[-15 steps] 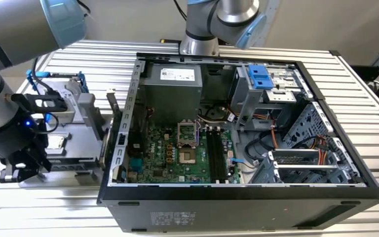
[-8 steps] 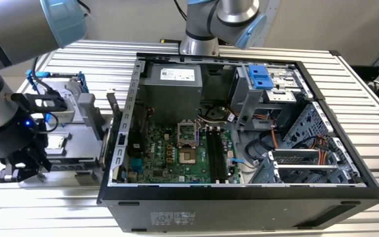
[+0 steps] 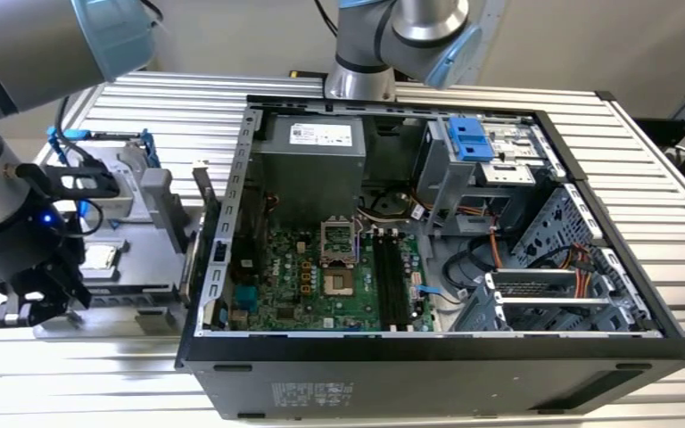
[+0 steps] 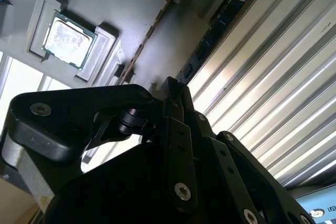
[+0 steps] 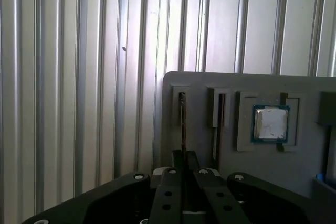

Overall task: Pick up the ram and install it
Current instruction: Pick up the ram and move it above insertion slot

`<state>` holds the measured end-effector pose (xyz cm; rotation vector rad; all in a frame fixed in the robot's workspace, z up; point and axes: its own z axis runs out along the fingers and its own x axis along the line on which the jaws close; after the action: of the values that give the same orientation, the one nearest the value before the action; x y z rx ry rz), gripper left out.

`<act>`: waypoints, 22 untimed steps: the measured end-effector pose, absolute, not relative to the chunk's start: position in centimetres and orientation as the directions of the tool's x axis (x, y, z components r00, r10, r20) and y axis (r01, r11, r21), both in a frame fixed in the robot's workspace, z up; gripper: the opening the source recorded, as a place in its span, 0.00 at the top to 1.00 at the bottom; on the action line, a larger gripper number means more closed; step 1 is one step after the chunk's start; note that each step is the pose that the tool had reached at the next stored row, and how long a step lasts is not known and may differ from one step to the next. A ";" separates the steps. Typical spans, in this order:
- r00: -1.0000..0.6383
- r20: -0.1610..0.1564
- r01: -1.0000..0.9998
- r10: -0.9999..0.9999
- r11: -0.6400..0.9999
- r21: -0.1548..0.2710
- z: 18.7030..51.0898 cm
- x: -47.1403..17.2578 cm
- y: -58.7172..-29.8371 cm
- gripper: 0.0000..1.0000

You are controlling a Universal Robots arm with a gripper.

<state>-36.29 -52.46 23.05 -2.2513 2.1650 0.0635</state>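
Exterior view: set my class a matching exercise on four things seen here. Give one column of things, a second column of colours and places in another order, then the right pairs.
Things
1 processor chip
2 circuit board
3 power supply
4 gripper

Colours and places
A green, lying flat inside the open case
B black, outside the case, close to the grey tray
C silver-topped, in a recess of the tray
D grey box with a white label, inside the case

Pairs: 1-C; 2-A; 3-D; 4-B
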 end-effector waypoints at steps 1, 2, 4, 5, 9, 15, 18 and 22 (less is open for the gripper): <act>0.039 -0.041 -0.999 -0.998 -0.039 0.015 23.2 -36.3 -52.5 1.00; 0.039 -0.041 -0.999 -0.998 -0.040 0.014 23.4 -36.3 -52.5 1.00; 0.039 -0.041 -0.999 -0.998 -0.039 0.009 23.8 -36.3 -52.5 1.00; 0.039 -0.041 -0.999 -0.998 -0.039 0.007 23.9 -36.3 -52.5 1.00; 0.039 -0.041 -0.999 -0.998 -0.039 -0.005 24.7 -36.3 -52.5 1.00; 0.039 -0.041 -0.999 -0.998 -0.039 -0.007 25.5 -36.3 -52.5 1.00; 0.039 -0.041 -0.999 -0.998 -0.039 -0.007 26.0 -36.3 -52.5 1.00; 0.036 -0.041 -0.999 -0.999 -0.036 -0.007 26.5 -36.3 -52.5 1.00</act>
<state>-36.29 -52.46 26.49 -2.2368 2.1577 0.0375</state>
